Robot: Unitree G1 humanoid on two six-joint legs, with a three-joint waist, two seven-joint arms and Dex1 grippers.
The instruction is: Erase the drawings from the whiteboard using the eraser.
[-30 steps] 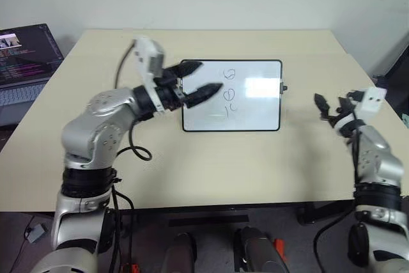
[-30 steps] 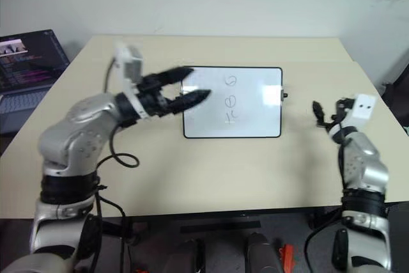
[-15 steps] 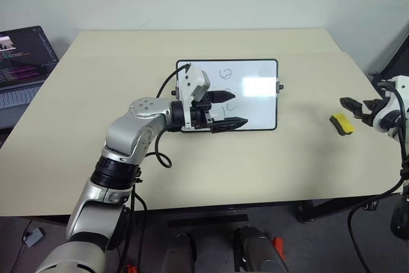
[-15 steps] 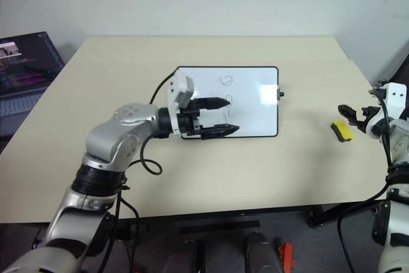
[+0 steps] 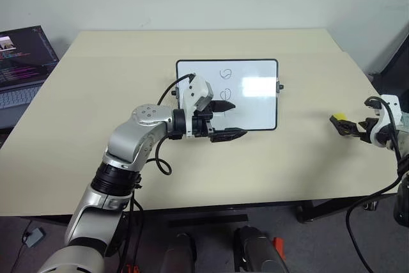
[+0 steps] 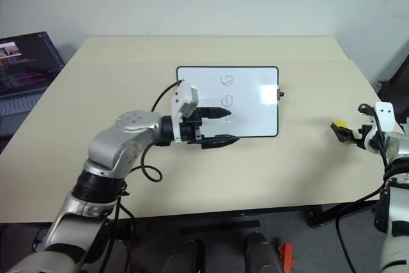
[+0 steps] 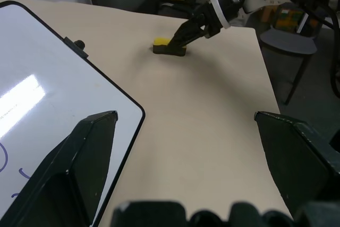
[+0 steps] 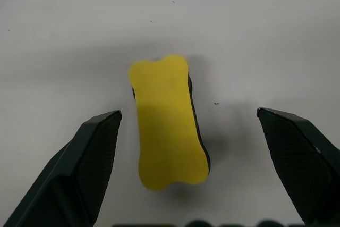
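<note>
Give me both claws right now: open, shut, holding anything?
Left claw: open, empty, over the whiteboard's near edge.
Right claw: open, holding nothing, fingers either side of the eraser on the table.

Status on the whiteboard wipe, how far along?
Nothing erased: the drawings are on the whiteboard. In hand: the open right gripper straddles the eraser lying on the table, not gripped. The open left gripper sits at the board's near edge. Left: grasp, carry over, wipe.
</note>
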